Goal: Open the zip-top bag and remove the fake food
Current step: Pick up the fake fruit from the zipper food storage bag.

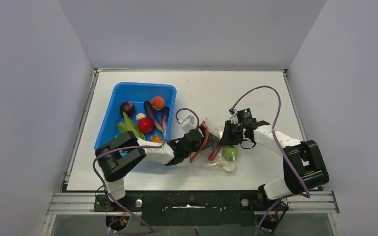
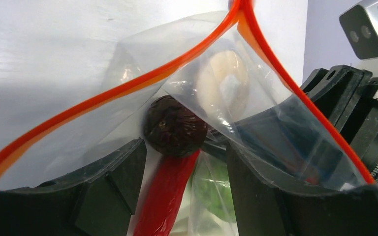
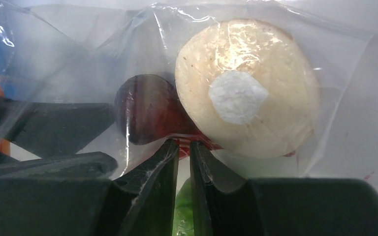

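So the step in hand, as I judge it, is getting the fake food out of the open bag and over to the blue bin at the left of the counter, where several toy foods already lie.

My left hand is at the mouth of the bag with its fingers spread wide and gripping nothing. The orange zipper strip arcs over it, parted into two lips. A dark round piece sits just past the fingertips, centred between them. A long red piece runs under it toward the wrist. The far finger looks as though it is under a layer of film, so before closing I would check that no plastic gets trapped with the piece. I would push in a little deeper, close gently, and draw back along the line of the mouth.

Further right, the mushroom lies cap-down beside the dark piece, touching it, deeper in the bag. The green ball is nearer the bases.

My right hand is nearly closed, pinching a fold of the bag just below the mushroom. I would hold that pinch firm and low, so the bag stays put while the left hand pulls.
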`<state>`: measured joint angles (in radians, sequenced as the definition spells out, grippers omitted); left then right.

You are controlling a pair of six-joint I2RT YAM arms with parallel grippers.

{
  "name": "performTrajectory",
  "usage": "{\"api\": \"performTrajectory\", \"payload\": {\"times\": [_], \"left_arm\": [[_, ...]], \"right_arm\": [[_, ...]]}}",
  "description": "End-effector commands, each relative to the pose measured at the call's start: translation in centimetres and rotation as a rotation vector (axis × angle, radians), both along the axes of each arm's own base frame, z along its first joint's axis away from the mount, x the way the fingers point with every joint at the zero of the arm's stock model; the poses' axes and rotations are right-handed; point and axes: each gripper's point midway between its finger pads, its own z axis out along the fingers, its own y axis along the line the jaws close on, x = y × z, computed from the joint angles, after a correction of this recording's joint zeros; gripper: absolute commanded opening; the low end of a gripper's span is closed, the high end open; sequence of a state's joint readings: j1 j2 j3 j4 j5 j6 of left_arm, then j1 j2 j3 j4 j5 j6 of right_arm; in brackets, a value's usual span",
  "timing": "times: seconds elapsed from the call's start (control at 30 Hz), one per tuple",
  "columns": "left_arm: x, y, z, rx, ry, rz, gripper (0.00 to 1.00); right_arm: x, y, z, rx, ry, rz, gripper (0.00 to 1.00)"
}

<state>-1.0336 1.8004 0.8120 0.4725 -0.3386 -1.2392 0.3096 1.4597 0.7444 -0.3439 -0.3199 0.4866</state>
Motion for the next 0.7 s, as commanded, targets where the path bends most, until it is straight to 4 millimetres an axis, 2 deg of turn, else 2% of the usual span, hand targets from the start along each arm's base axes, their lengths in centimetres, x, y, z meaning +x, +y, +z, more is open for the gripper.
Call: {"api": "performTrajectory", "payload": {"times": [0.0,0.23,0.4,0.67], "left_arm": [[0.3,-2.3,1.4,-0.037,-0.035,-0.066,0.6],[0.4,-1.4,0.1,-0.014,0.006,-0.081,0.6],[0.9,-0.5,-0.9,0.101,0.021,-0.031,0.6],[0.8,-1.4,-0.5,0.05,0.007,-0.056,0.6]], "right_arm": [[0.6,0.6,1.6,0.034,-0.061,0.0,0.18],[0.7,0.3,2.3,0.016,-0.091,0.026,0.18],[0.9,0.6,3.6,0.039,-0.136,0.036,0.18],[2.7,-1.9,6.1,-0.076,-0.27,-0.052,0.21]]}}
